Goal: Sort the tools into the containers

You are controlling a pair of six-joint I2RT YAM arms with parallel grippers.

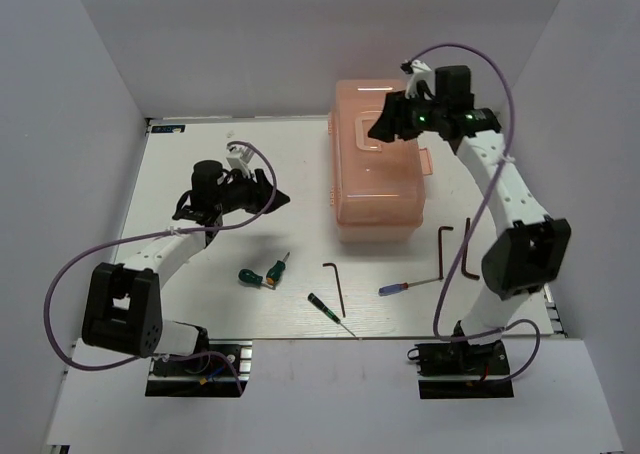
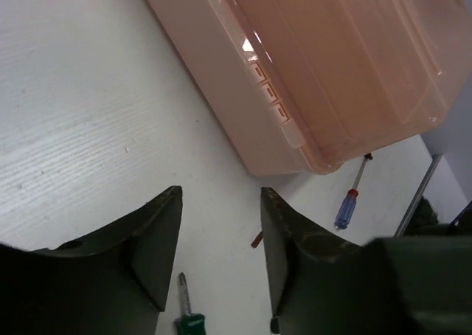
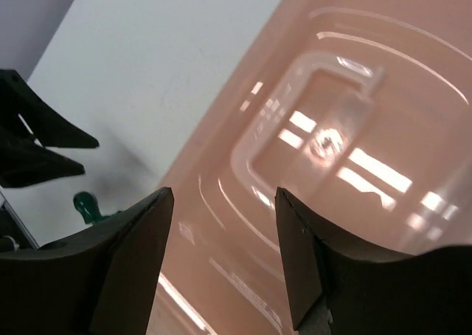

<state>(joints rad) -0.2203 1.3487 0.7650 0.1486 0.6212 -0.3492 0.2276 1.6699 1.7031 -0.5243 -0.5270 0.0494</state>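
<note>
The salmon-pink toolbox (image 1: 380, 174) stands shut at the table's middle right, and its side fills the upper right of the left wrist view (image 2: 332, 69). My right gripper (image 1: 380, 129) hovers open over its lid (image 3: 354, 224), near the lid handle (image 3: 317, 128), holding nothing. My left gripper (image 1: 280, 199) is open above bare table, left of the box (image 2: 220, 191). Two stubby green screwdrivers (image 1: 248, 275) (image 1: 276, 269), a slim green-handled one (image 1: 328, 310), a blue-and-red one (image 1: 400, 287) (image 2: 346, 206) and three hex keys (image 1: 335, 284) (image 1: 445, 249) (image 1: 468, 249) lie on the table in front of the box.
White walls close in the table on the left, back and right. The box's front latch (image 1: 426, 162) faces right. One stubby green screwdriver (image 2: 188, 316) lies just below my left fingers. The left gripper's dark fingers (image 3: 37, 143) show at the right wrist view's left edge.
</note>
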